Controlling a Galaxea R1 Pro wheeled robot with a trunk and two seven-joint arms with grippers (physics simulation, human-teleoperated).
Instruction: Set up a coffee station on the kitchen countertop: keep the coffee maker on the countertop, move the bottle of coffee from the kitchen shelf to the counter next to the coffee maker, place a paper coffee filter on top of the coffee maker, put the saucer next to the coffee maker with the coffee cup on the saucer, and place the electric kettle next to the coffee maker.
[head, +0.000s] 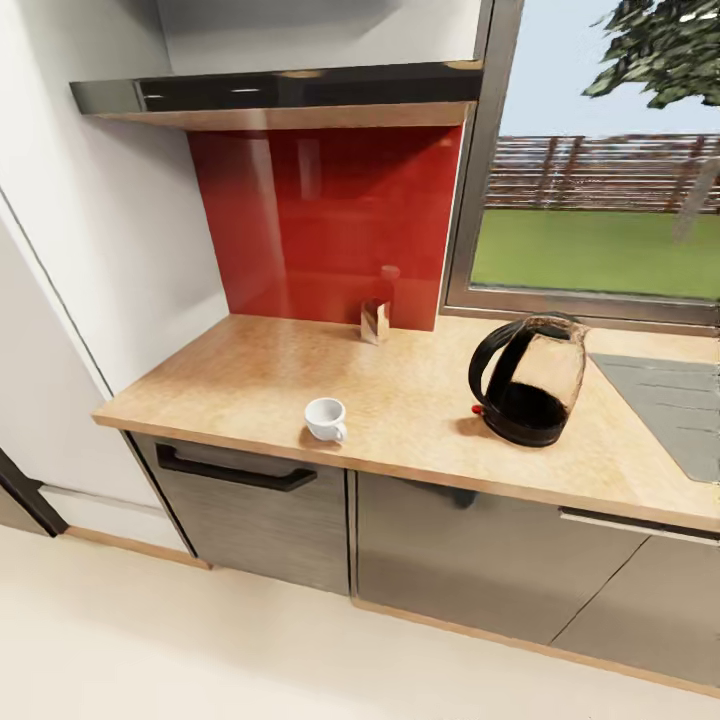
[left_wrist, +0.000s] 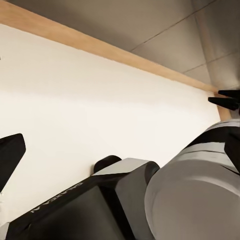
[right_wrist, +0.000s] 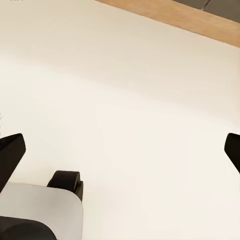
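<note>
The kitchen countertop (head: 250, 370) runs across the head view, pale wood-look over dark grey cabinets. A small white coffee cup (head: 325, 418) stands near its front edge, handle to the right and partly toward me. To its right sits the rounded dark electric kettle (head: 530, 380) with a black loop handle and a red dot at its base. The coffee maker, bottle of coffee, paper coffee filter and saucer are out of view. My left gripper (left_wrist: 118, 127) and right gripper (right_wrist: 121, 150) hang low over the pale floor, both open and holding nothing.
A small tan container (head: 375, 321) stands at the back against the red backsplash (head: 320, 220). A steel sink (head: 670, 400) is set into the counter at right, under a window (head: 600, 200). A dark hood (head: 280, 92) overhangs the counter. A black drawer handle (head: 235, 472) sticks out below.
</note>
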